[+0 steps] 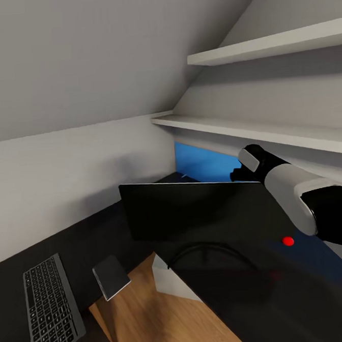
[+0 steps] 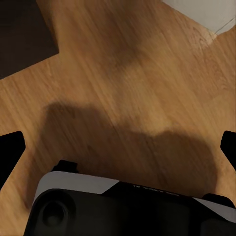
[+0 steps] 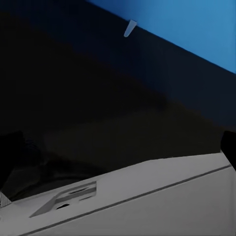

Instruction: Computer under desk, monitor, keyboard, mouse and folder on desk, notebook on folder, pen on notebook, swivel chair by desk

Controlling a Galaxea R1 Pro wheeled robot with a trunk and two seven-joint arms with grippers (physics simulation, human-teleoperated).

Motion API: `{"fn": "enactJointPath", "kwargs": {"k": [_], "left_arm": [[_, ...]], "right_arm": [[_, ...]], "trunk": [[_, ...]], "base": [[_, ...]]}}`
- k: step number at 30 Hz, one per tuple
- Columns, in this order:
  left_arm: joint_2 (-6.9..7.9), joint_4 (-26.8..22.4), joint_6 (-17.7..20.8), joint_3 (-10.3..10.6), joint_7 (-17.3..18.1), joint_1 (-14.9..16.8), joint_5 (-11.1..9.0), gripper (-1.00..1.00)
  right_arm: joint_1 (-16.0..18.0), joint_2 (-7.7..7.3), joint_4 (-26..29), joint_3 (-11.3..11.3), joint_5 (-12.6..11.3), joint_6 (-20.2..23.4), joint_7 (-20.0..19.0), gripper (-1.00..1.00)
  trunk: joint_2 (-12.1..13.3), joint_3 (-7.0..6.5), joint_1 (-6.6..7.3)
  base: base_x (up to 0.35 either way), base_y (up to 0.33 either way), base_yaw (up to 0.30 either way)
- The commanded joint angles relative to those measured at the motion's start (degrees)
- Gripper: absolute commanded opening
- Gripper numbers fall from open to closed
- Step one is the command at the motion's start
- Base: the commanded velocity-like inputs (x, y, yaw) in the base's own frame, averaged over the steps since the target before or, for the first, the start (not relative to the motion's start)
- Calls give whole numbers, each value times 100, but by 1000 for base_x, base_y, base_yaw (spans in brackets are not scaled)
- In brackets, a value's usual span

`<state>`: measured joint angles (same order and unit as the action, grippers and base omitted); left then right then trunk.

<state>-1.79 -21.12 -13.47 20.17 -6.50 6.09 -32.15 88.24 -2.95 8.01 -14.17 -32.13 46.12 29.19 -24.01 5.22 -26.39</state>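
Monitor [image 1: 194,207] first: where is it, and is that where the task wants it?

On the black bench [image 1: 15,273], in the inner corner under the sloped ceiling; its dark screen faces the room and a red dot [image 1: 287,241] glows by one lower corner; that placement already suits the task, I judge.

Then why is the right arm [image 1: 289,188] reaching behind it?

Hard to say for certain; the right jaws sit just past the screen's top edge, in front of the blue wall panel [image 1: 201,164]; the right wrist view has their tips far out at either side with nothing between them, so they are spread and empty; my guess is a nudge or a grasp to square the screen up.

And the left jaws?

Spread wide too, holding nothing; the left wrist view looks down between them at bare wood floor [image 2: 123,73], so that arm hangs off to the side of the bench, out of the way.

What else is laid out?

The keyboard [image 1: 48,307] lies flat on the bench well to the left of the monitor; the grey notebook [image 1: 111,277] rests between them at the bench's edge, one corner seeming to overhang the floor; it looks easy to knock off.

So what remains?

By my reading the keyboard may want shifting closer to the screen, and the notebook has yet to be stacked.
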Motion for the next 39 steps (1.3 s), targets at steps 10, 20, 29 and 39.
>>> {"fn": "enactJointPath", "kwargs": {"k": [10,20,29,39], "left_arm": [[2,2,-24,48,-45,6,-28,100],[-5,3,-24,49,-45,6,-28,100],[-5,3,-24,51,-45,6,-28,100],[-5,3,-24,48,-45,6,-28,100]], "right_arm": [[1,-71,-267,-51,-39,-357,50,100],[1,-111,-265,-62,-39,-538,69,100],[1,-119,-265,-59,-39,-542,71,100],[0,-126,-266,-58,-39,-542,68,100]], "trunk": [[-10,14,-4],[-10,14,-4],[-10,14,-4],[-10,6,-4]], "base": [[11,0,0],[0,0,-84],[0,0,-79],[0,0,-85]]}}
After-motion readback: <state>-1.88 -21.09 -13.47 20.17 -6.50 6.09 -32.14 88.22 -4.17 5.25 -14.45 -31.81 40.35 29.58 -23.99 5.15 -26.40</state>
